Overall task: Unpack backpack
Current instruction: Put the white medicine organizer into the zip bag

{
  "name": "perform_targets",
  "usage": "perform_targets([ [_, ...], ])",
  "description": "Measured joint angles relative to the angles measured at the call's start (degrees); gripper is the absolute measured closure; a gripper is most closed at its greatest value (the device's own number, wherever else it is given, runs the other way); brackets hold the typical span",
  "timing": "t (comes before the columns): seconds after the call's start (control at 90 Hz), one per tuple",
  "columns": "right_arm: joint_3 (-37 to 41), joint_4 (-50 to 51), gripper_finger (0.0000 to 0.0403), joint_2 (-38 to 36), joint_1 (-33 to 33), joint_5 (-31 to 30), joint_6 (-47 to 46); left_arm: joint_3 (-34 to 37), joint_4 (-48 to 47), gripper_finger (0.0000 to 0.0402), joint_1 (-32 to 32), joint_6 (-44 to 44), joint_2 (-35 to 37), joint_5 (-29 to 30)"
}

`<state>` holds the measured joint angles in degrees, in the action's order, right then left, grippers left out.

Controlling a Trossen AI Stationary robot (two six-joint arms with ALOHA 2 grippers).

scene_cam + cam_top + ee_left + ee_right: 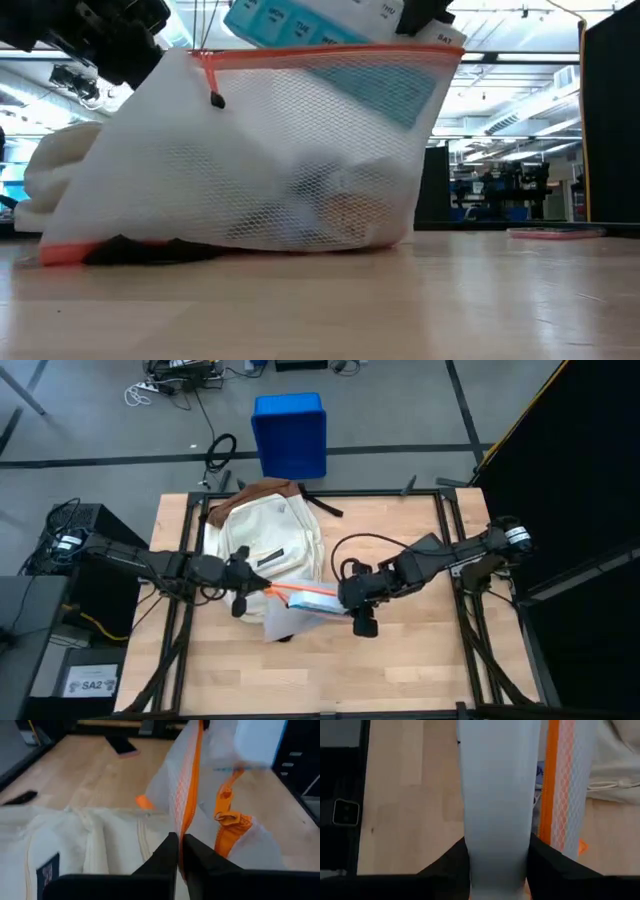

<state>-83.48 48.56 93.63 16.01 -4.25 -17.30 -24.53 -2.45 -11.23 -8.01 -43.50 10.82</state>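
Gripping pouch [270,160] edge, left hand [179,851], seemingly

pouch contents [300,205] blurred thru mesh | backpack [55,170] mostly hidden behind pouch [180,130]

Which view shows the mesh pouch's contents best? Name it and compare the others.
Low view: the mesh pouch fills it side-on, contents showing through. High view shows it small between both claws. Left wrist view shows its orange zip edge, pinched by the left claw. Right wrist view shows only an edge strip.
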Motion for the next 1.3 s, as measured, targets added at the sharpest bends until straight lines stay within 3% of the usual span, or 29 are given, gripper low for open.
perform_targets([
  [0.3,-0.04,4.2,0.0291,1.68,-2.81,-5.01,0.91,0.0,3.02,0.0402,0.01,0.59,0.03,-4.5],
  [0.522,-0.04,3.8,0.0292,1.74,-5.38,-4.89,0.92,-0.88,2.85,0.0402,0.01,0.32,0.34,-4.55],
  [0.778,-0.04,3.71,0.0292,1.9,-5.7,-4.56,0.92,-6.78,1.08,0.04,-1.49,0.2,0.75,-5.44],
  [1.022,-0.04,1.96,0.0292,1.9,-6.08,-4.54,1.07,-9.6,3.26,0.0399,-6.04,1.83,-4.18,-5.36],
  [1.167,-0.04,-0.52,0.0293,1.9,-7.02,-3.5,1.37,-9.64,6.93,0.0383,-8.49,2.88,-9.99,-4.1],
  [1.3,-0.04,-1.91,0.0293,1.9,-7.96,-3.07,1.38,-12.61,3.94,0.0377,-10.87,2.56,-13.21,3.66],
])
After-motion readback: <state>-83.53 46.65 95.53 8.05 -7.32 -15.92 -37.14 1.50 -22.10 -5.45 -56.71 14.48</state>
